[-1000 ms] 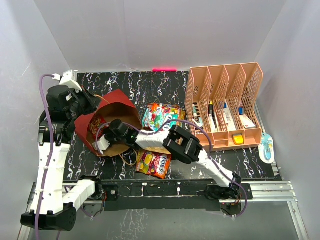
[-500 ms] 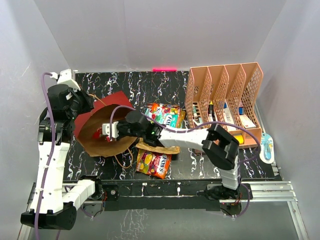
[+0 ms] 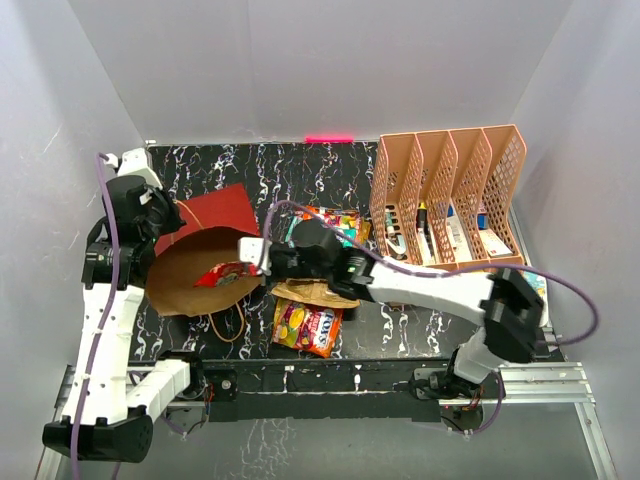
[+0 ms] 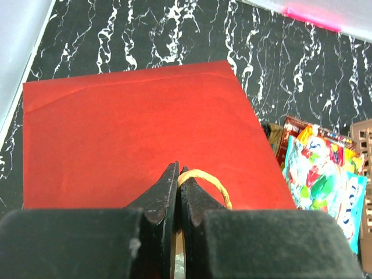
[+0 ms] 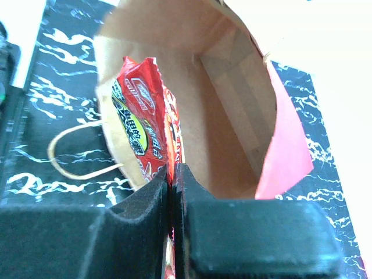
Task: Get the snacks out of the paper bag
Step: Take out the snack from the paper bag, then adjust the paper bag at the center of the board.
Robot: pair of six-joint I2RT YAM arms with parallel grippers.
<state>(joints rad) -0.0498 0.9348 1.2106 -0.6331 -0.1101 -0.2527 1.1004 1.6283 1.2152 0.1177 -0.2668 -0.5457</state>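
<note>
The paper bag (image 3: 215,210) lies tipped on the black mat, red outside, with its brown mouth (image 3: 190,285) facing the arms. My left gripper (image 3: 168,215) is shut on the bag's cord handle (image 4: 203,180), above the red side (image 4: 133,128). My right gripper (image 3: 252,268) is shut on a red snack packet (image 3: 222,272), held at the bag's mouth. In the right wrist view the packet (image 5: 139,125) stands in front of the brown inside (image 5: 226,116), gripped at its lower edge (image 5: 173,171). The visible part of the bag's inside holds nothing else. Several snacks lie on the mat: a teal-orange (image 3: 325,230) pile, gold-brown (image 3: 315,293), yellow-red (image 3: 308,328).
A pink mesh desk organiser (image 3: 450,205) holding pens and stationery stands at the back right. A small blue-white item (image 3: 533,295) lies beside it at the mat's right edge. The bag's second cord handle (image 3: 225,322) loops onto the mat. White walls close in the left, back and right.
My right gripper has drawn back from deep inside the bag to its mouth, bringing the red packet along. My left gripper has moved left, and the bag's mouth has widened and tipped lower.
</note>
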